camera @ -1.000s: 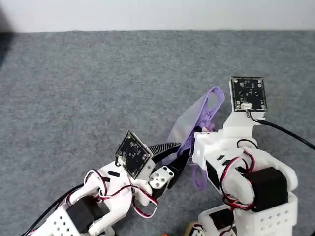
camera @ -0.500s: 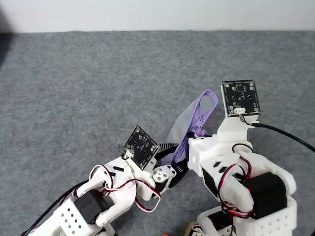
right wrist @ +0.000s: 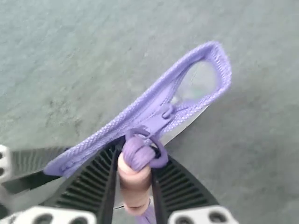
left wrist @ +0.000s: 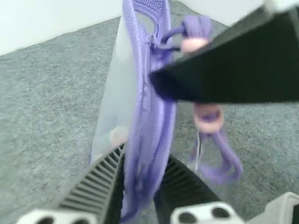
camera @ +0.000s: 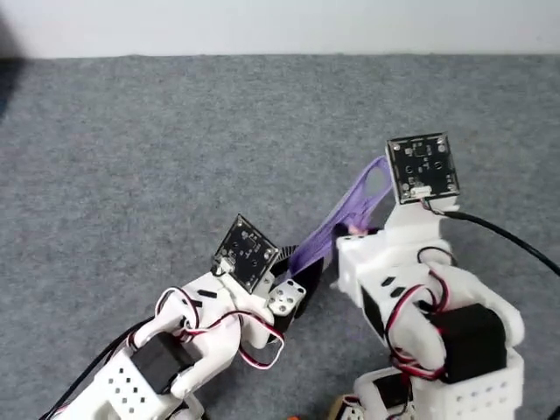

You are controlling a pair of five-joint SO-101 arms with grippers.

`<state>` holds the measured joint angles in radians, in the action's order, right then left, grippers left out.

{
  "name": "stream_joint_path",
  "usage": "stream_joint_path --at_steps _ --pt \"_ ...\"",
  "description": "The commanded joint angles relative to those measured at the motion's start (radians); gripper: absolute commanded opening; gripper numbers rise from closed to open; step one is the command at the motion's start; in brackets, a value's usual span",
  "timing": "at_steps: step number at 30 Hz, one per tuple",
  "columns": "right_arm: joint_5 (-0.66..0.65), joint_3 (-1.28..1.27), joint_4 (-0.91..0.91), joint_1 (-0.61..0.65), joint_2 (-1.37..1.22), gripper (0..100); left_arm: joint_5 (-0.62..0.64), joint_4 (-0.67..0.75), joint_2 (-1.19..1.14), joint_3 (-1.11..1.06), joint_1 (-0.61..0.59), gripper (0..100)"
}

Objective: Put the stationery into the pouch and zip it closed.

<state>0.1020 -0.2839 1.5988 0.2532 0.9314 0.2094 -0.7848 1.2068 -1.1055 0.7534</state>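
Pouch (camera: pixel 343 220): purple, translucent, held above grey desk (camera: pixel 131 157) between your two arms. Long axis diagonal in high view, near-left to far-right, zipper edge up.
Your left gripper (left wrist: pixel 144 168): fingers clamped on pouch end.
Your right gripper (right wrist: pixel 136 156): fingers pinching zipper pull cord (right wrist: pixel 134 184).
Versus one second ago: pouch drawn thinner, flatter.

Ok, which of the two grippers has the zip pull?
The right gripper: it pinches the purple pull cord with the pink bead. The left gripper clamps the pouch by its zipper edge instead.
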Motion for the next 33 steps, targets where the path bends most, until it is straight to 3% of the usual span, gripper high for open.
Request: stream_joint_path --at_steps 1,9,14,23,26,33 --pt "-0.103 -0.005 -0.096 -0.157 -0.018 0.8 -0.003 -0.064 0.008 0.096 -0.048 1" --pt "-0.187 -0.193 -0.467 -0.381 -0.018 0.8 0.0 -0.094 0.009 0.13 -0.048 1" --pt "-0.186 -0.242 -0.489 -0.397 -0.018 0.8 0.0 -0.094 0.009 0.139 -0.048 1" --pt "-0.23 -0.427 -0.734 -0.527 -0.018 0.8 0.002 -0.095 0.009 0.15 -0.049 1" --pt "-0.23 -0.45 -0.753 -0.552 -0.018 0.8 0.023 -0.095 0.009 0.15 -0.049 1" --pt "-0.222 -0.397 -0.605 -0.518 -0.005 0.8 0.021 -0.087 0.009 0.153 -0.046 1"
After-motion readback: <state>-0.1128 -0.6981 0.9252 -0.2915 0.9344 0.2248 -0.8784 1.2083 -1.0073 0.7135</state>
